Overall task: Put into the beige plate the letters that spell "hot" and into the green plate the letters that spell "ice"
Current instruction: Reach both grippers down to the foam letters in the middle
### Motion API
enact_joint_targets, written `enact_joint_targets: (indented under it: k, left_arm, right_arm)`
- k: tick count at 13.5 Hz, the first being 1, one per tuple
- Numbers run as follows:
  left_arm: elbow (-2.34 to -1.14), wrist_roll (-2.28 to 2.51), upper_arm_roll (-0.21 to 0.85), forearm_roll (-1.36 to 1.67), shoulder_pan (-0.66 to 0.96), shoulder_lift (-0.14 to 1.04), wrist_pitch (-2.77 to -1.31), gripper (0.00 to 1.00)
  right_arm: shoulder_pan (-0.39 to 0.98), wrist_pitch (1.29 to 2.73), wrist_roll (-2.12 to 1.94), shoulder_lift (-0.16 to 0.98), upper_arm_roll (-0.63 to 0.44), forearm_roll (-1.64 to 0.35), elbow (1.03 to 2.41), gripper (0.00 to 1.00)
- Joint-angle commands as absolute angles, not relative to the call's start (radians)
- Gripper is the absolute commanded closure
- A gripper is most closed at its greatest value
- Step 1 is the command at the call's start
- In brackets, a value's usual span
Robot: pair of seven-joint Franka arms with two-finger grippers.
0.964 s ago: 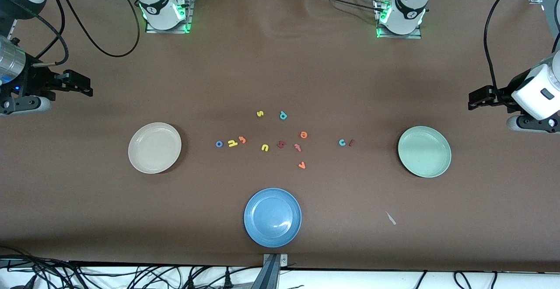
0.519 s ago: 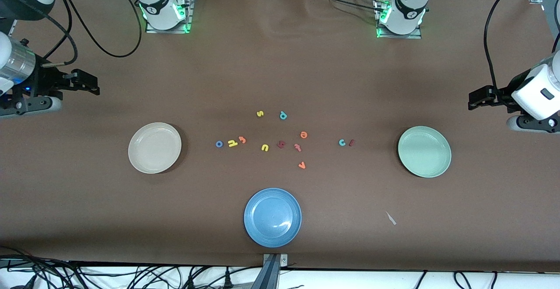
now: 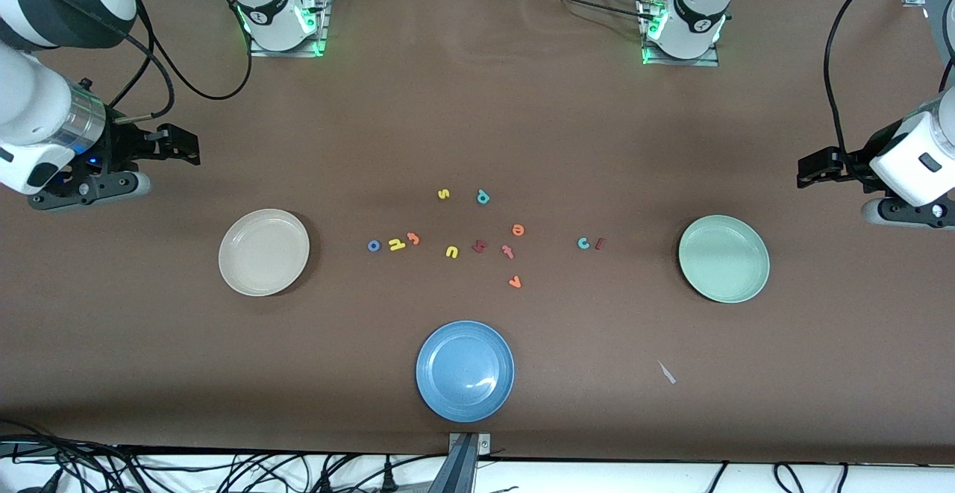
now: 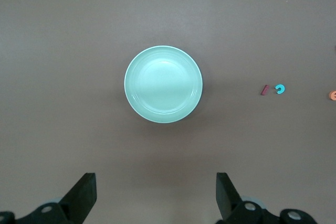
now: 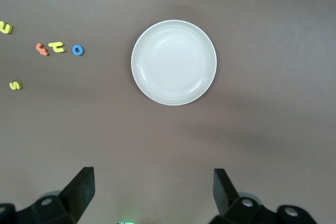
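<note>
Both grippers, left [image 3: 809, 168] and right [image 3: 183, 148], hover open over bare table edges.

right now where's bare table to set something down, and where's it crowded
Bare: between the beige plate and blue "o"; between the dark red "i" and green plate; both sides of the blue plate. Crowded: the letter cluster around the yellow "u".

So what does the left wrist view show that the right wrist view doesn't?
Only the left wrist view shows the green plate, the dark red "i" beside the teal "c", and the open left gripper. Only the right wrist view shows the beige plate, the blue "o", yellow "h", orange "t" and the open right gripper. Both show bare brown table and empty plates.
</note>
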State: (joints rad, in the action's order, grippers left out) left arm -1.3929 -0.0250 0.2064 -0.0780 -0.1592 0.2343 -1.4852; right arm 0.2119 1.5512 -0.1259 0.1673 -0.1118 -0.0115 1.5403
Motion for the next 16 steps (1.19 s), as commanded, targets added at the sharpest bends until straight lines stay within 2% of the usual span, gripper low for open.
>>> enact_joint_targets:
  k: [1,7,9,13,16]
  left_arm:
    - [-1.404,-0.031,0.207,-0.066,-0.160,0.233,-1.491,0.00]
    - [-1.404,-0.035,0.210,-0.069,-0.157,0.235,-1.493,0.00]
    - [-1.404,-0.038,0.216,-0.043,-0.143,0.270,-1.505,0.00]
    - [-1.419,-0.011,0.218,-0.029,-0.051,0.389,-1.699,0.00]
    - [-1.442,0.009,0.229,0.041,-0.029,0.491,-1.808,0.00]
  right_arm:
    - [0.221,1.587,-0.143,0.158,-0.077,-0.006,1.597,0.00]
    - [0.213,1.876,-0.060,0.170,0.033,-0.008,1.788,0.00]
    - [0.213,1.957,0.004,0.221,0.076,-0.008,1.799,0.00]
    - [0.213,2.182,0.095,0.334,0.143,-0.006,1.847,0.01]
    - [0.213,2.275,0.117,0.458,0.153,-0.006,1.835,0.01]
